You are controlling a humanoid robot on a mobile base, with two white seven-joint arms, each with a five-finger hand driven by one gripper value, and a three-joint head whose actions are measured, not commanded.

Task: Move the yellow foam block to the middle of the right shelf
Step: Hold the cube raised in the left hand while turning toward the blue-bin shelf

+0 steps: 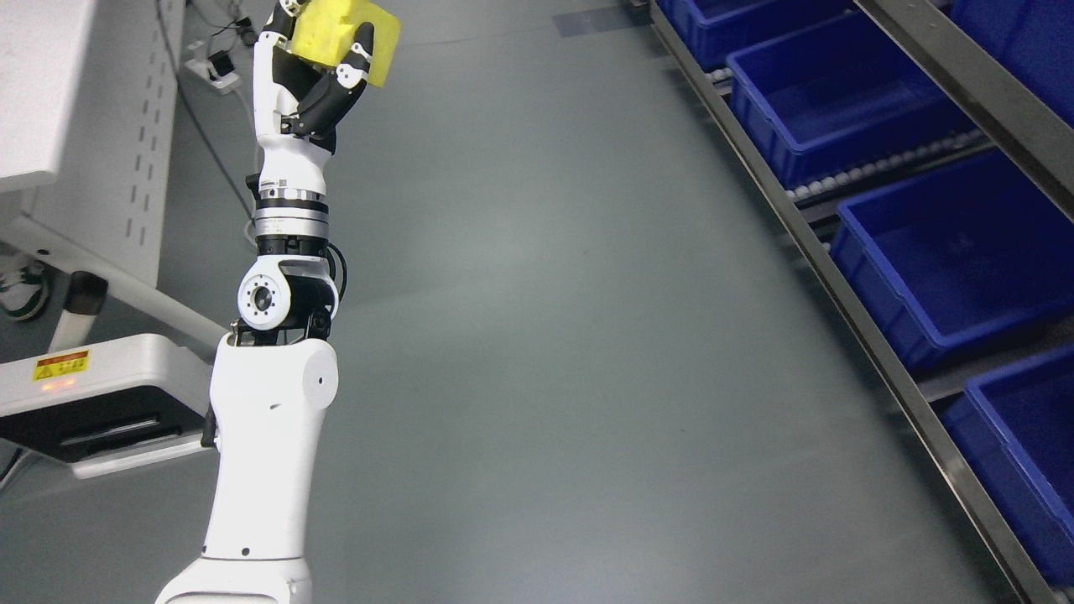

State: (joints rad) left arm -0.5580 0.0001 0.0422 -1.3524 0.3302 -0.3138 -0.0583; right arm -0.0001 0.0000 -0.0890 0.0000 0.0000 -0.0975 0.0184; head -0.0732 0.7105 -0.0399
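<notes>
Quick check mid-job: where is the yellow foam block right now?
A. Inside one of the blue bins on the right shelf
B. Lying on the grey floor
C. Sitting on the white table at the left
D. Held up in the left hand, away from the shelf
D: the left hand has its fingers wrapped around the yellow foam block, raised at the upper left, well clear of the blue bins on the right.

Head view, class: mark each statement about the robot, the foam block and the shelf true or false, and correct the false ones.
1. The left hand grips the yellow foam block. True.
2. The block lies in a blue bin. False: it is held up over the grey floor, far from the blue bins.
3. The bins sit on the shelf at the picture's right. True.
4. The right arm reaches toward the shelf. False: no right arm shows.
</notes>
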